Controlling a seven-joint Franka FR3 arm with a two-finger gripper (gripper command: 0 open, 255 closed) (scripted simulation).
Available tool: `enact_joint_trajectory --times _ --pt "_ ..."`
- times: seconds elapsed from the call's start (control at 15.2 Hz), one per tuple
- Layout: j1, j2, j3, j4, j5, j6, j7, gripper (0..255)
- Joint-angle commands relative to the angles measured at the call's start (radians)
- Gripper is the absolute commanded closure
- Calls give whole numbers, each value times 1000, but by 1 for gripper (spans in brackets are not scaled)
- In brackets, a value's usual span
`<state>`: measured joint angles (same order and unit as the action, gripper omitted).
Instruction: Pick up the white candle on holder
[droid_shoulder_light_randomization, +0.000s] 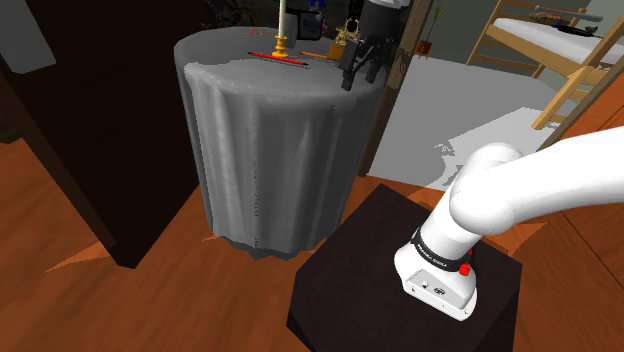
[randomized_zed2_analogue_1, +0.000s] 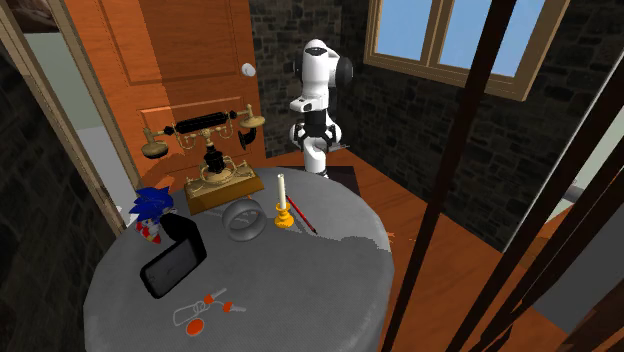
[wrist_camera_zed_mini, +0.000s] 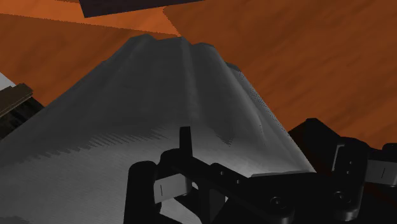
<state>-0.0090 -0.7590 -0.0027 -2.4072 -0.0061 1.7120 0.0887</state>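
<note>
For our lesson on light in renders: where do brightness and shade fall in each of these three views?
Shoulder view: the grey draped tablecloth is palest along its fold ridges, and the dark cabinet beside it is nearly black. Second exterior view: the wooden-framed window is bright blue, the dark stone wall under it dim. Wrist view: the cloth's folds carry dark bands.

Arm (droid_shoulder_light_randomization: 540, 190) is extended from the shoulder view's near right toward its far middle, elbow bent. Gripper (droid_shoulder_light_randomization: 359, 78) is pointed downward at the wrist. Black fingers (wrist_camera_zed_mini: 185, 146) are held apart.
</note>
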Motion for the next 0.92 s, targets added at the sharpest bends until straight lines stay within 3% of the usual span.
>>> enact_joint_trajectory --times 0.0,0.86 --pt "0 0 0 0 0 0 0 0" --pt "-49 392 5 281 -44 289 79 0"
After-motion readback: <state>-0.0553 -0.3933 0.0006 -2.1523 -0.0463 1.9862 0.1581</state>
